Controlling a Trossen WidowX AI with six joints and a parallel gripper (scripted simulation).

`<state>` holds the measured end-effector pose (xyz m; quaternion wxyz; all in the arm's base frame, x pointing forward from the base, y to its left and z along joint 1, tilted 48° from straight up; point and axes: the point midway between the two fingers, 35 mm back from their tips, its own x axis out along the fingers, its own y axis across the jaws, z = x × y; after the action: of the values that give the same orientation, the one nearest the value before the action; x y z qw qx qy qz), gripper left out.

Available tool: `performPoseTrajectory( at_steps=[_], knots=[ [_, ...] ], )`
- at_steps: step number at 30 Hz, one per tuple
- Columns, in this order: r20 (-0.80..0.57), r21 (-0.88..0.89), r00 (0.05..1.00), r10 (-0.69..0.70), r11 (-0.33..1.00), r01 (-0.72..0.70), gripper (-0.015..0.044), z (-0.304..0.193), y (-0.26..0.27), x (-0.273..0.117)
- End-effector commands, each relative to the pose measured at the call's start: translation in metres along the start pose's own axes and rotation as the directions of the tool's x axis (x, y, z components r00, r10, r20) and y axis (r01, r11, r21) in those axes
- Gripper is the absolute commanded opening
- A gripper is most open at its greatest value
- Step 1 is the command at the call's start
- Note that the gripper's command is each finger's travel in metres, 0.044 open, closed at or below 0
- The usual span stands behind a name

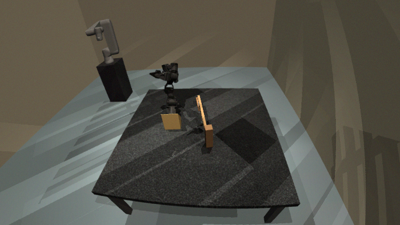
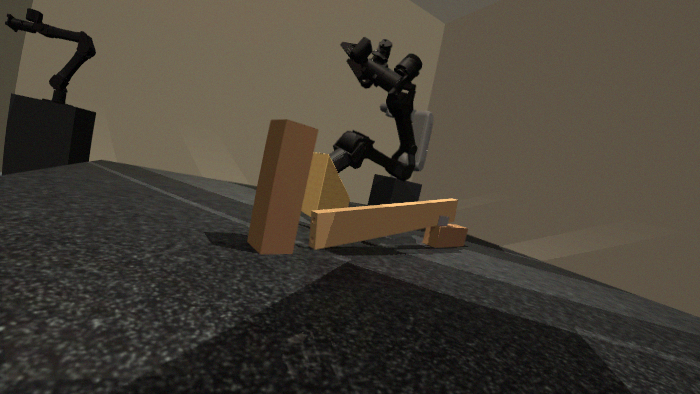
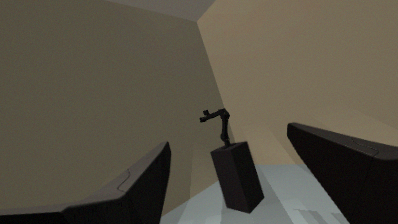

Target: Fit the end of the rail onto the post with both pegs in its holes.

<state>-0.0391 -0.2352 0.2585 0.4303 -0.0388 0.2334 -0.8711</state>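
The long light wooden rail point(image 1: 202, 114) point(image 2: 380, 222) slopes down toward the post. Its far end rests high at the low footboard block point(image 2: 452, 236), with a small grey bracket part point(image 2: 443, 220) visible there. Its near end is down on the table, with small dark hole marks on the end face. The upright brown post point(image 1: 209, 137) point(image 2: 282, 190) stands just in front of that end, with a narrow gap in the exterior view. The pegs are hidden. My gripper point(image 1: 152, 75) point(image 2: 345, 53) point(image 3: 228, 138) is open and empty, raised high above the table and away from the rail.
A yellow wedge-shaped block point(image 1: 172, 122) point(image 2: 335, 187) stands in front of my arm's base, left of the rail in the top view. A dark square patch point(image 1: 246, 140) lies right of the post. Other arms stand on black pedestals point(image 1: 114, 80) point(image 3: 237, 177) beyond the table.
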Motion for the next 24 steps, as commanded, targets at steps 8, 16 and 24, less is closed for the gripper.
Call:
performPoseTrajectory(
  at_steps=[8, 16, 24],
  knots=[
    [-0.108, -0.600, 0.901, 0.421, 0.694, -0.397, 0.0440, -0.010, 0.111, -0.015],
    [-0.424, -0.867, 0.563, 0.710, -0.139, -0.478, 0.0440, -0.064, 0.216, -0.081],
    [-0.778, -0.626, 0.127, 0.616, -0.777, -0.063, 0.0440, -0.145, 0.262, -0.177]
  ],
)
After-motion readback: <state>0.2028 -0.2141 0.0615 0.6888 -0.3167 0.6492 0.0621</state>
